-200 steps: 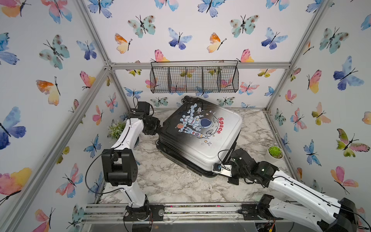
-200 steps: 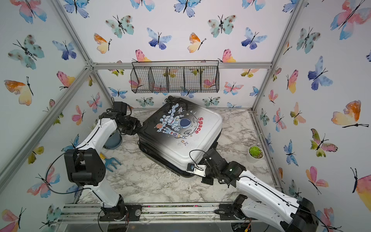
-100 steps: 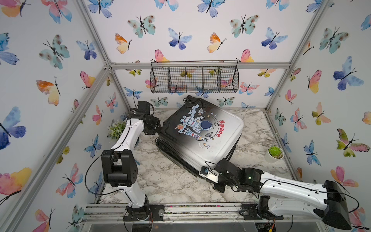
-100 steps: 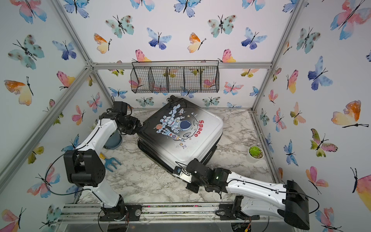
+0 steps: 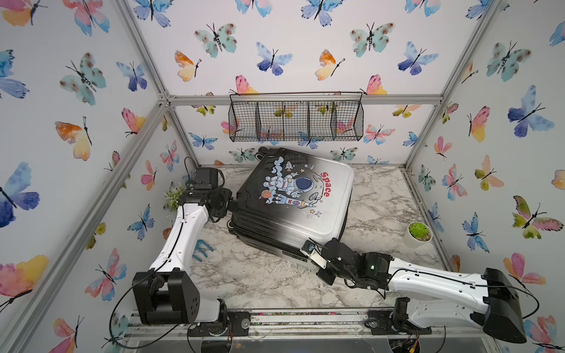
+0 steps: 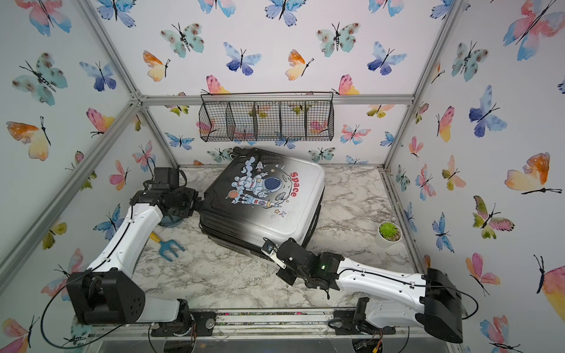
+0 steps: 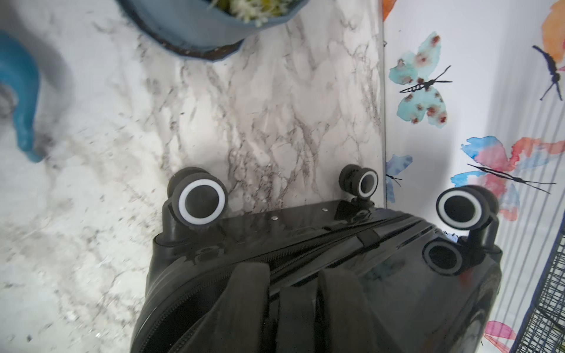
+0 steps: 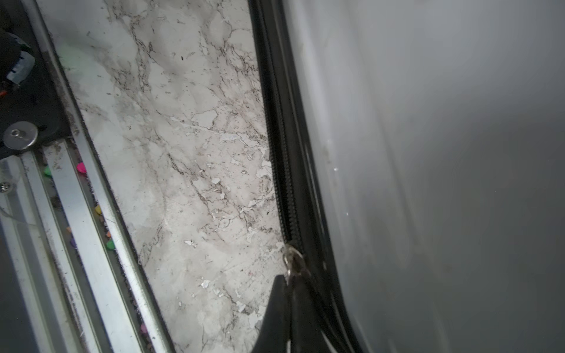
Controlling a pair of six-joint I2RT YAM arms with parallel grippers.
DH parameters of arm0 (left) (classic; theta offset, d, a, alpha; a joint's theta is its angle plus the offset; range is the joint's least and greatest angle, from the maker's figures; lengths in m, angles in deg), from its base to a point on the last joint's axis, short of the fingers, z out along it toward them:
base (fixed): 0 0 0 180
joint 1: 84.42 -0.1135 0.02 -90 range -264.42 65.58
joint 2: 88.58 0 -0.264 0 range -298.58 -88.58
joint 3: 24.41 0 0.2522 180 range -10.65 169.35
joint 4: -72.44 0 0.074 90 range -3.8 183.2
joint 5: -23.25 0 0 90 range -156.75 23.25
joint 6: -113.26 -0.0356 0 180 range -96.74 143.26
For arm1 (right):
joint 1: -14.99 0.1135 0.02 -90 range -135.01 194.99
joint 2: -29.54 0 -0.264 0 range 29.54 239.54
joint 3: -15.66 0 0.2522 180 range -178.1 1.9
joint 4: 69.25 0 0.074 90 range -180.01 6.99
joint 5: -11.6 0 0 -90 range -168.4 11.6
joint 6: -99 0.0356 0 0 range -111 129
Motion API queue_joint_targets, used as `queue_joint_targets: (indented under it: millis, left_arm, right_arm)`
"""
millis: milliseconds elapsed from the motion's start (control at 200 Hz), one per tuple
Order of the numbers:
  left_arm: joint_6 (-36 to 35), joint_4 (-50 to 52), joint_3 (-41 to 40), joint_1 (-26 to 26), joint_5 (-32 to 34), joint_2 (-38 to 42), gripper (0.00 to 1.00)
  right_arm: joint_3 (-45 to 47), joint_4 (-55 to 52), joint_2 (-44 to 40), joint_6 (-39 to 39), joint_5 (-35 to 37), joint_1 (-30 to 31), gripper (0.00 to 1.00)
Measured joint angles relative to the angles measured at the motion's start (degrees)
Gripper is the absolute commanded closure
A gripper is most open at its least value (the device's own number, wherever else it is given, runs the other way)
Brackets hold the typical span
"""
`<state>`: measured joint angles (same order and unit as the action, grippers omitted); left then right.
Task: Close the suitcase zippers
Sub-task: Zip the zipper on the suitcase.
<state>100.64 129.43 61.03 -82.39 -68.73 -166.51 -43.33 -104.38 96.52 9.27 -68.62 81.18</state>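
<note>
The suitcase [image 5: 293, 207] [image 6: 263, 204] lies flat on the marble table with its astronaut side up and both shells together. My left gripper [image 5: 230, 205] [image 7: 293, 275] clamps the case's black wheel-end edge, with a dark strip of the rim between its fingers [image 7: 247, 290]. Beside them the zipper [image 7: 305, 244] teeth look parted. My right gripper [image 5: 307, 246] [image 6: 269, 246] [image 8: 289, 284] is at the case's front edge. It is shut on a zipper pull, whose metal ring [image 8: 292, 259] shows just ahead of the fingertips. The black zipper band [image 8: 281, 183] runs on beyond it.
A white pot with a succulent [image 5: 419, 233] stands at the right. A blue pot [image 7: 195, 24] and a blue toy rake [image 6: 166, 247] lie at the left near my left arm. A wire basket [image 5: 296, 117] hangs on the back wall. The aluminium rail [image 8: 91, 229] edges the table front.
My right gripper slid left along the case's front edge with the pull in it. The case turned a little on the table. The left gripper moved with it.
</note>
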Motion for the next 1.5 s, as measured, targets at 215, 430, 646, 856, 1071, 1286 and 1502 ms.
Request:
queue_joint_targets:
  millis: [215,430,646,856,1071,1286,1502]
  left_arm:
    - [5.05,4.22,-3.19,4.52,0.52,2.73,1.0]
    - [13.64,6.16,-4.68,16.31,4.5,4.31,1.0]
    - [22.38,5.7,-3.28,29.77,4.57,3.65,1.0]
    - [27.34,2.51,-2.91,36.0,4.74,3.04,1.0]
    - [28.98,0.2,-5.25,36.28,7.28,3.32,1.0]
    - [29.2,-2.73,-9.16,37.07,6.86,8.48,1.0]
    - [30.71,-4.13,-11.91,39.43,3.69,12.22,0.89]
  right_arm:
    - [0.83,-2.54,-1.11,-3.08,-0.02,-3.61,0.99]
    - [2.49,3.43,1.03,-2.56,-1.49,-2.51,0.99]
    - [3.41,14.1,4.9,-0.2,-4.35,-1.05,0.99]
    - [3.61,27.08,11.65,2.86,-8.31,-0.48,0.98]
    - [3.48,33.24,15.43,5.31,-6.19,-0.07,0.98]
    - [3.41,28.3,12.44,1.88,-6.45,-1.14,0.98]
    - [4.33,18.86,5.05,-4.61,-9.42,-3.67,0.99]
